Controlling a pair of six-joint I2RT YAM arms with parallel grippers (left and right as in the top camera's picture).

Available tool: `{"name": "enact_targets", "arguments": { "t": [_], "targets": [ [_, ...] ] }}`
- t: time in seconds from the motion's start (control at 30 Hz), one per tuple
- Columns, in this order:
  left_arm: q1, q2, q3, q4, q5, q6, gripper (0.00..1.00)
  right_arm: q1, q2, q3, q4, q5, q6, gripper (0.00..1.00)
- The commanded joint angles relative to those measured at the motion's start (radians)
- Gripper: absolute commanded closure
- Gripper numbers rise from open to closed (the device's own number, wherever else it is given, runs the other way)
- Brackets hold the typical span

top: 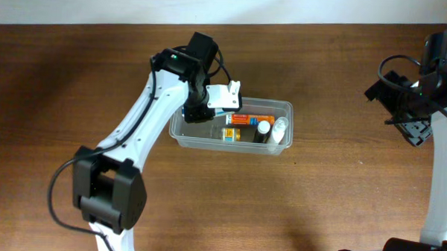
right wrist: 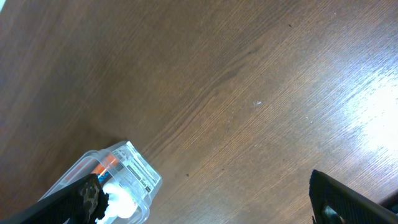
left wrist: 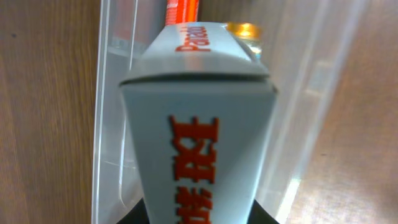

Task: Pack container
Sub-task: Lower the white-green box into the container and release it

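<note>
container (top: 282,105): clear tub in the middle of the table, a bit toward the far edge; its long axis runs left to right, parallel to that edge.
contents: an orange tube (top: 250,120), a small jar (top: 231,134) and two bottles (top: 272,129) fill the middle and right end; the left end looks free.
left gripper (top: 211,103): clamped on a white box (top: 227,97) with red lettering, held over the tub's left end near the far wall.
box axis: it lies roughly along the tub's length, free end pointing at the right edge; your wrist view shows it between the tub's two long walls.
key relation: the free slot is straight below the box, so you need to go down, not sideways; I judge the fit is close on the far wall.
right gripper (top: 415,134): fingers spread, holding nothing, parked by the right edge, well apart from the tub.
nearer arm: the left one, already over the tub; leave the right one out.
</note>
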Motion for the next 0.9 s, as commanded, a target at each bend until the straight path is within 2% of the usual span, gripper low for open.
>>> {"name": "enact_targets", "arguments": {
  "t": [0.0, 0.1, 0.3, 0.4, 0.47, 0.63, 0.73, 0.87],
  "targets": [
    [0.006, 0.064, -0.005, 0.023, -0.059, 0.046, 0.69, -0.004, -0.013, 0.015, 0.000, 0.002, -0.003, 0.02],
    [0.008, 0.095, -0.005, 0.043, -0.104, 0.047, 0.65, -0.004, -0.013, 0.015, 0.000, 0.002, -0.003, 0.01],
    [0.008, 0.118, -0.002, 0.057, -0.232, 0.052, 0.67, -0.004, -0.013, 0.015, 0.000, 0.002, -0.003, 0.02],
    [-0.001, 0.107, 0.023, 0.046, -0.284, -0.037, 0.66, -0.004, -0.013, 0.015, 0.000, 0.002, -0.003, 0.02],
    [-0.014, 0.069, 0.071, 0.038, -0.283, -0.138, 0.63, -0.004, -0.013, 0.015, 0.000, 0.002, -0.003, 0.01],
    [-0.017, -0.035, 0.103, -0.021, -0.178, -0.200, 0.52, -0.004, -0.013, 0.014, 0.000, 0.002, -0.003, 0.02],
    [-0.017, -0.045, 0.100, -0.061, 0.011, -0.199, 0.50, -0.004, -0.013, 0.015, 0.000, 0.002, -0.003, 0.02],
    [-0.017, -0.018, 0.053, -0.057, 0.084, -0.200, 0.51, -0.004, -0.013, 0.015, 0.000, 0.002, -0.003, 0.01]
  ]
}}
